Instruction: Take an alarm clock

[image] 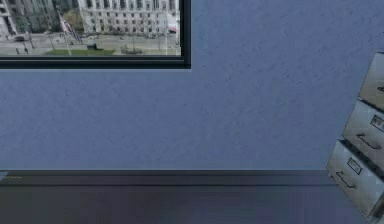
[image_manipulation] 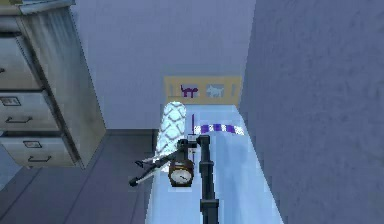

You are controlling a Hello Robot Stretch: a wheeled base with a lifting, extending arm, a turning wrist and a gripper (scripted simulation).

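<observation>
Hand [image_manipulation: 140,173] near alarm clock [image_manipulation: 181,173] on pale surface [image_manipulation: 240,180]; cannot tell if holding anything; filing cabinet [image_manipulation: 40,90] drawers seemingly shut

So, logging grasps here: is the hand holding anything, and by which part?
It cannot be told: the alarm clock is at the hand, with a pale surface behind it.

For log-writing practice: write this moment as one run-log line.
tool near alarm clock | held: cannot tell | under them: pale surface

Small round alarm clock [image_manipulation: 181,173] (brown case, white face) at the pale blue surface [image_manipulation: 235,180] edge
</observation>
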